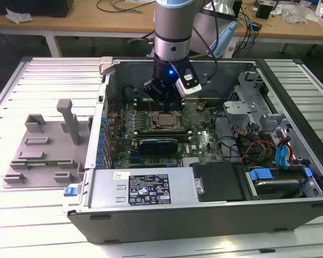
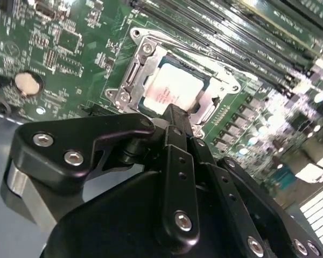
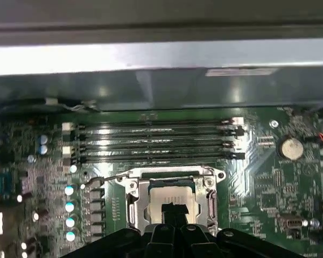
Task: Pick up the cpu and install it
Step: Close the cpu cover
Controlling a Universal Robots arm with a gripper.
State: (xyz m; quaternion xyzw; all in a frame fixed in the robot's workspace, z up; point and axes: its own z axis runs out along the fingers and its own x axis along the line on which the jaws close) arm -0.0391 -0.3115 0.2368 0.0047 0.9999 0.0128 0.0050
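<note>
Inside the open grey metal computer case (image 1: 215, 217), we are seeing the small silvery square cpu (image 2: 169, 88) already sitting in its socket; the black gripper (image 2: 173, 112) is hovering just above, fingers seemingly pinched together, empty.

Exterior view: bright, even overhead light, the pale slatted surface (image 1: 37, 80) close to washed out, the computer case (image 1: 151, 226) interior dimmer, a small blue lamp (image 1: 171, 71) glowing on the arm. Second wrist view: hard glare on the memory slots (image 2: 258, 43), blown-out white patches beyond them, the near gripper (image 2: 175, 114) a dark, soft-focused mass. First wrist view: hazy, case wall a bright reflective band, the cpu (image 3: 172, 193) lid glinting pale.
</note>
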